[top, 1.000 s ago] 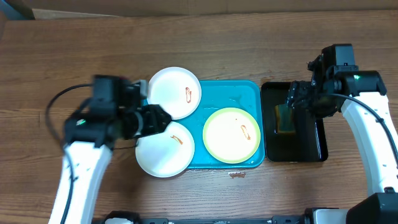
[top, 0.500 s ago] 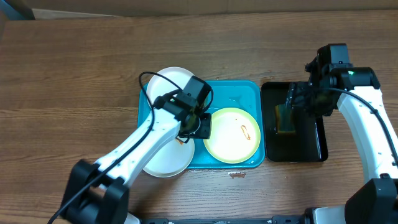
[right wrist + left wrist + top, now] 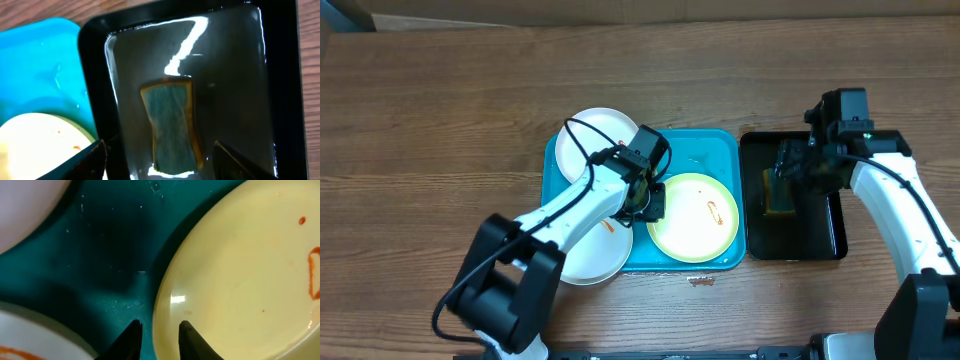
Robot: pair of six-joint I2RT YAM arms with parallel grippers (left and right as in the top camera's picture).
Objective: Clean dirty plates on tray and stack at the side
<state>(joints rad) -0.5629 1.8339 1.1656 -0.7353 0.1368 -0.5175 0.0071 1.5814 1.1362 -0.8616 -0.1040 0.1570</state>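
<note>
The turquoise tray (image 3: 705, 150) holds a green-rimmed plate (image 3: 693, 217) with an orange-red smear. Two white plates overlap its left side, one at the back (image 3: 605, 135) and one at the front (image 3: 582, 250). My left gripper (image 3: 648, 203) is low over the tray. In the left wrist view it (image 3: 159, 330) is open a little. One finger is over the tray (image 3: 110, 245) and the other over the green-rimmed plate (image 3: 240, 280), so they straddle its left rim. My right gripper (image 3: 790, 170) is partly open above a sponge (image 3: 172, 125).
A narrow black tray (image 3: 825, 235) stands right of the turquoise one, its wet floor (image 3: 235, 60) holding the green and yellow sponge (image 3: 780, 190). A small reddish scrap (image 3: 702, 281) lies on the wooden table in front of the turquoise tray.
My left arm has swung from the left of the tray in over it, down to the green-rimmed plate's left rim. My right gripper has shifted slightly left over the sponge.
</note>
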